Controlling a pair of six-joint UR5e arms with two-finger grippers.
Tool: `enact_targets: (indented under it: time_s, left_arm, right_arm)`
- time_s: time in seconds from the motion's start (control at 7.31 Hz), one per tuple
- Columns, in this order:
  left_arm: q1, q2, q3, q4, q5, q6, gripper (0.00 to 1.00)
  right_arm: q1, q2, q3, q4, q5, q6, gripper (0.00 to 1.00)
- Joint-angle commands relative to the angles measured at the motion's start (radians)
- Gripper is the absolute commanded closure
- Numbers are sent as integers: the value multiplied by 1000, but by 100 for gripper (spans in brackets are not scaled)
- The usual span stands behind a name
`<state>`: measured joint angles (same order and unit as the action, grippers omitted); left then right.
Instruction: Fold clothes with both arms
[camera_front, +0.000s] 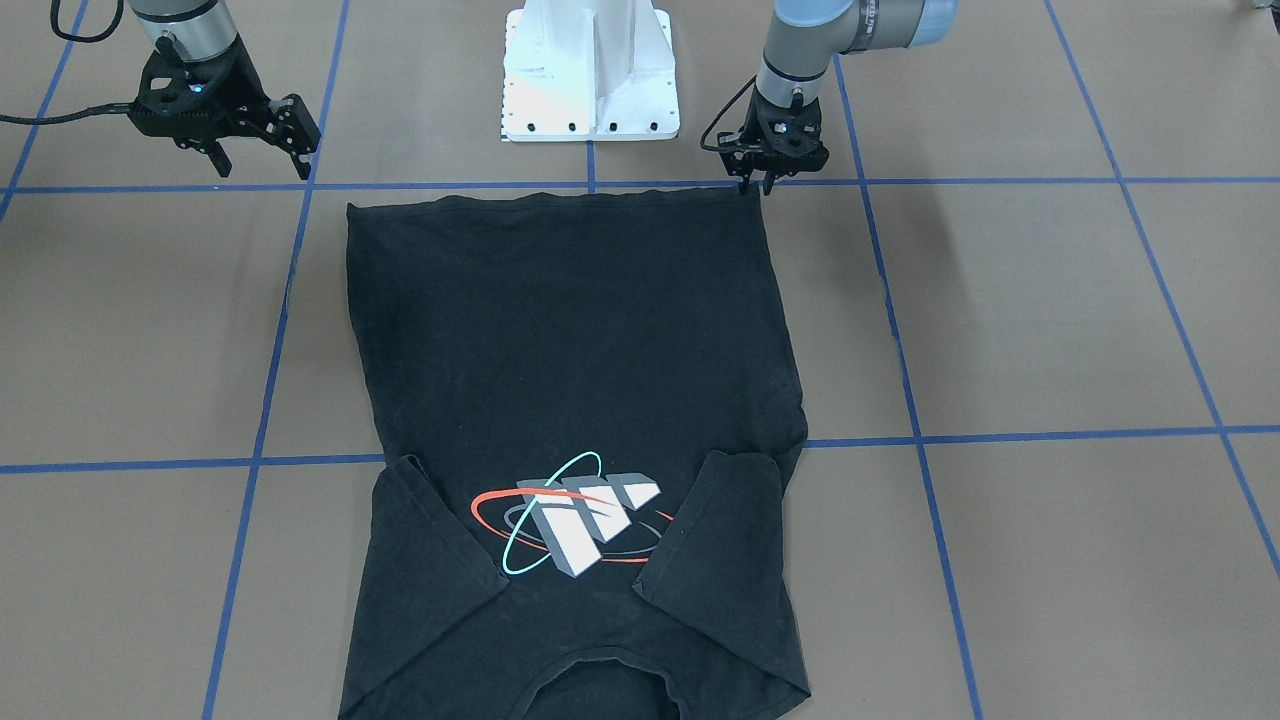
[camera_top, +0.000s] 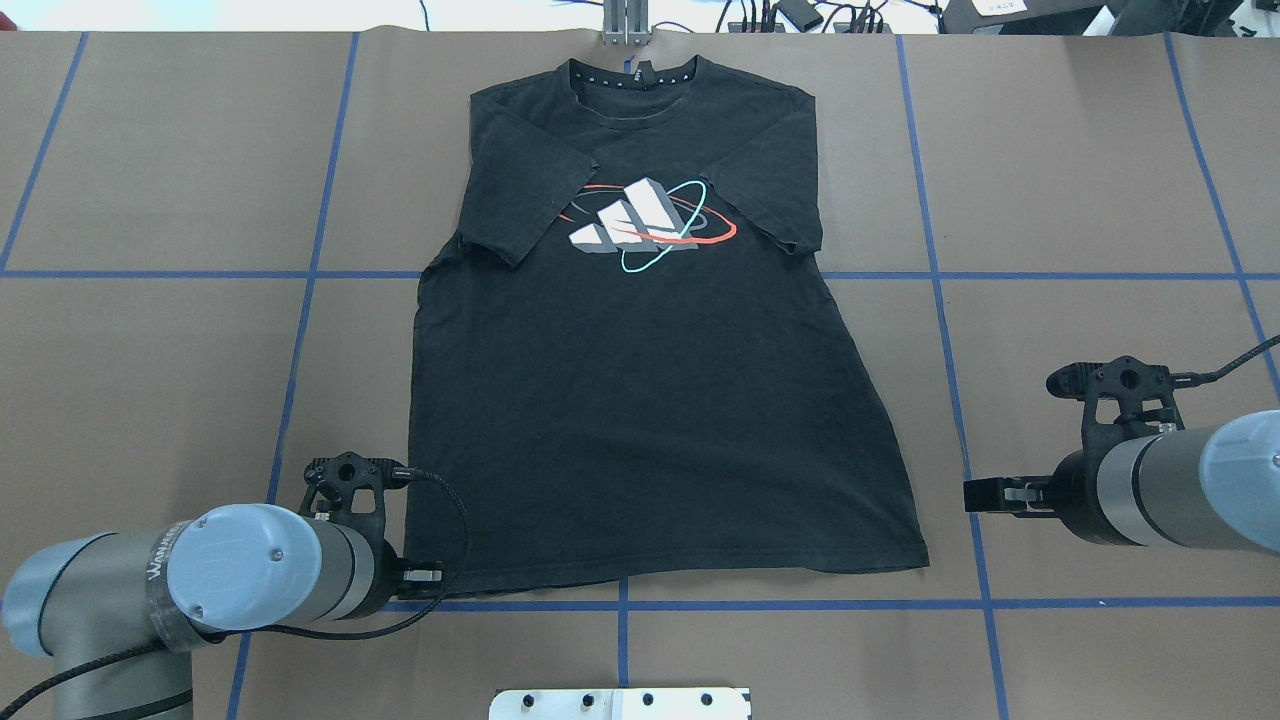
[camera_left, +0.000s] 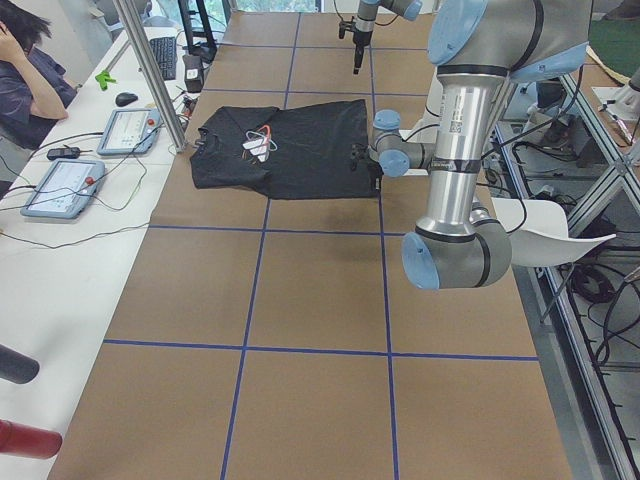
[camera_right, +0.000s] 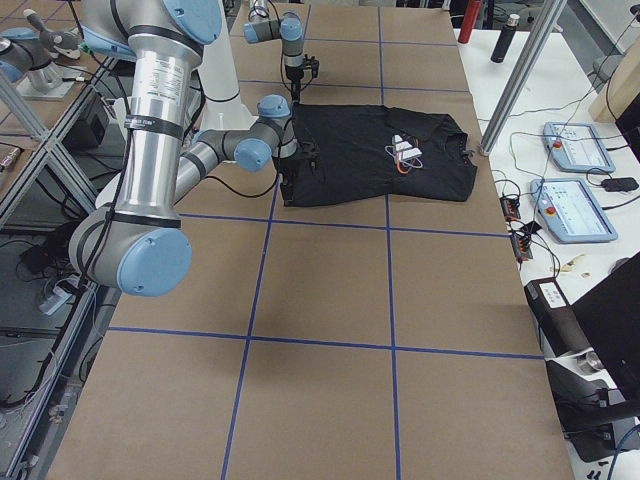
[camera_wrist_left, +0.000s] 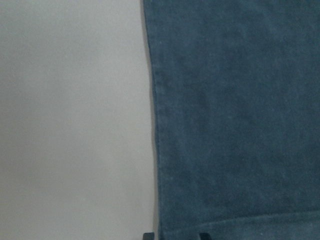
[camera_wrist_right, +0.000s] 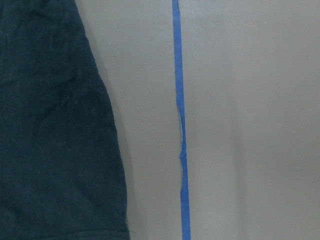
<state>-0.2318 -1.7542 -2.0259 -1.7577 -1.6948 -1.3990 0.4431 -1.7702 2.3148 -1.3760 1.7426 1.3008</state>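
The black T-shirt (camera_front: 570, 350) lies flat and face up on the brown surface (camera_front: 1050, 320), in the centre of the front-facing view. Its hem runs along the upper part of the frame, just below a horizontal blue tape line (camera_front: 1000, 181), and its collar is cut off by the lower edge. Both short sleeves are folded inward over the chest. They flank the printed logo (camera_front: 580, 525) of white-grey blocks ringed in red-orange and teal, and the one at frame right covers a little of its outer ring. The white pedestal (camera_front: 590, 70) stands at top centre, clear of the cloth. The left pincer (camera_front: 755, 183), upper right of centre in that frame, points down at the hem corner with its jaws set narrow. In the left wrist view its two fingertips (camera_wrist_left: 148, 235) show at the bottom edge, one on bare surface just beside the shirt's side edge and one over the cloth, which lies flat between them. Whether the tips touch the cloth cannot be told. The right pincer (camera_front: 262, 168), at upper left of the front-facing frame, hangs tilted with its jaws spread wide and nothing between them. It sits beyond the opposite hem corner and apart from the shirt. The right wrist view shows only the shirt's side edge at frame left and a tape line running top to bottom.
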Motion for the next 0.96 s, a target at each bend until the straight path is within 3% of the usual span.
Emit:
enact_targets:
  time_s: [0.0,0.82]
  left_arm:
    - [-1,-1,1,0,0,5,59]
    - [2,-2,27,-17,-8,3,59]
  right_arm:
    - [-1,0,0,0,0,0,0]
    - [-1,0,0,0,0,0,0]
